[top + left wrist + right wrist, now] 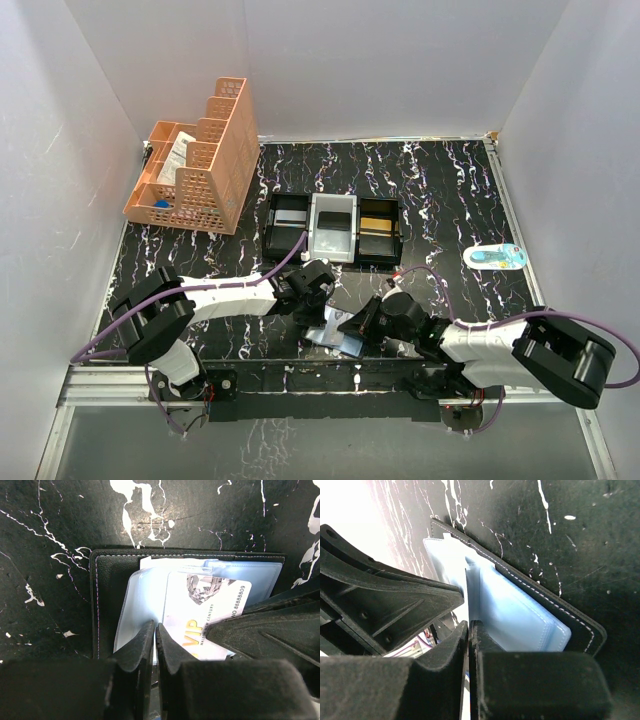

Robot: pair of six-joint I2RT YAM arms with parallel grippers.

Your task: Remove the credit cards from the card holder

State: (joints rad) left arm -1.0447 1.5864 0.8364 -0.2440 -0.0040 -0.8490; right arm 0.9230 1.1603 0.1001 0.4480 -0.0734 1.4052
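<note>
On the black, white-veined table (pixel 440 190), a peach lattice organiser (pixel 225 150) stands at the far left corner, a black-and-white three-compartment tray (pixel 333 228) lies mid-table, and what may be a small blue-and-white packet (pixel 496 256) lies well apart on the right.

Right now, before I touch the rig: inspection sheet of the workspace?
Surface: black, white-veined marble-look table.
Job's things: black stitched card holder with pale-blue sleeves, open at front centre; white VIP card shows among the sleeves.
Clutter: peach lattice plastic organiser back left; black-and-white three-compartment tray centre; small blue-white oval item right.
Grippers: left gripper and right gripper both shut at the sleeves' edges.
Cables: purple cables along both arms.
Surroundings: plain white walls.
</note>
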